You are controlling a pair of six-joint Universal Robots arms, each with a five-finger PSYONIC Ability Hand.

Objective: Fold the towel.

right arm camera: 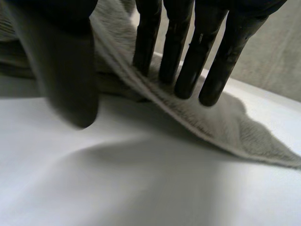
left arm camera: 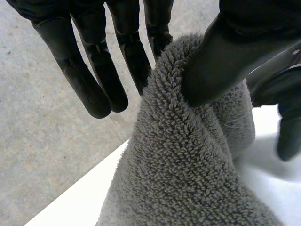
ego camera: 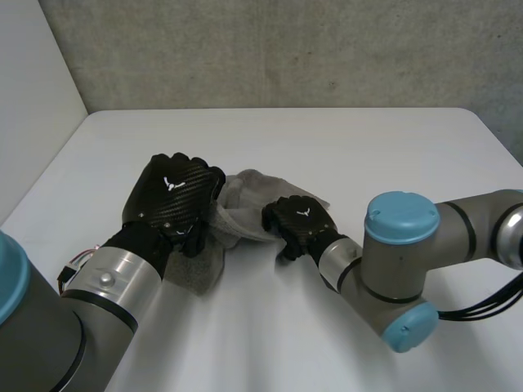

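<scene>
Head view gives us, nearest, the two arms (ego camera: 106,286) reaching in from either side. Just beyond them, our left robot hand (ego camera: 176,200) holds the left part of the grey towel (ego camera: 245,196) raised well above the white tabletop (ego camera: 343,139), the towel hanging between both hands. Left wrist view shows its thumb (left arm camera: 221,61) pinching a raised fold against a straight finger, so it grasps the towel. Our right robot hand (ego camera: 298,224) is at the towel's right edge. Right wrist view shows its straight fingers (right arm camera: 188,56) resting on that lifted edge, thumb apart, released. Farthest stands a grey wall (ego camera: 286,49).
</scene>
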